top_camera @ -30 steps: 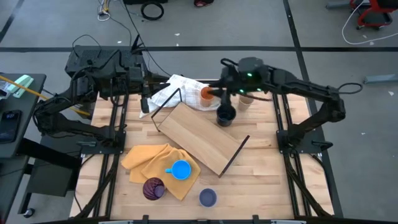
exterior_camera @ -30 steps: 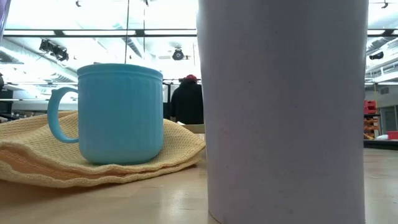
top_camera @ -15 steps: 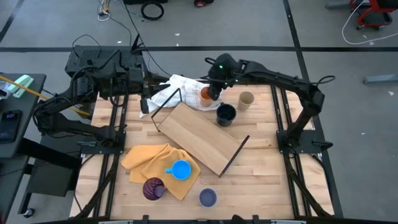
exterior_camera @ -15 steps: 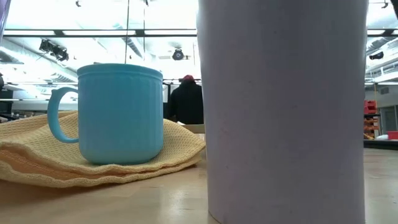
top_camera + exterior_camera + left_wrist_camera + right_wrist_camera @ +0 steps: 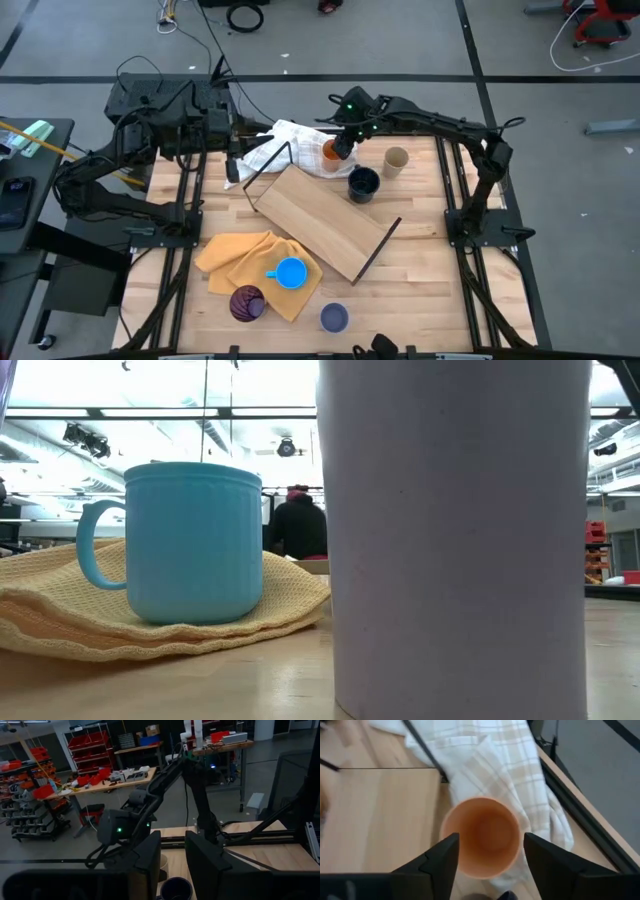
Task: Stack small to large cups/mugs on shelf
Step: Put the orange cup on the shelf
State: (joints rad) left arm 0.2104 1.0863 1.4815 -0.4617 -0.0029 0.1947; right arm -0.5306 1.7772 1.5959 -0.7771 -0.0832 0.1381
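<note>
- We see a light wooden table (image 5: 420,290) in a workshop with a grey floor; in the low view a person (image 5: 298,525) in dark clothing stands far behind.
- The large light-wood shelf board on its black wire frame (image 5: 322,222) lies at an angle mid-table.
- Our right gripper (image 5: 343,146) hangs over the orange plastic cup (image 5: 330,152), which stands on the white checked cloth (image 5: 285,143) just beside the shelf's far corner; its fingers (image 5: 437,860) are spread on either side of the cup's rim (image 5: 482,836), not clamping it.
- The dark navy mug (image 5: 363,184) and tan cup (image 5: 396,160) stand near.
- The bright blue handled mug (image 5: 289,272) sits on the yellow-orange cloth (image 5: 235,258), the dark purple cup (image 5: 247,302) touching that cloth's edge, the pale lavender-blue cup (image 5: 334,317) on bare wood nearby.
- Our left gripper (image 5: 232,165) waits at the table's far left edge; its fingers (image 5: 150,857) stand a little apart, empty.
</note>
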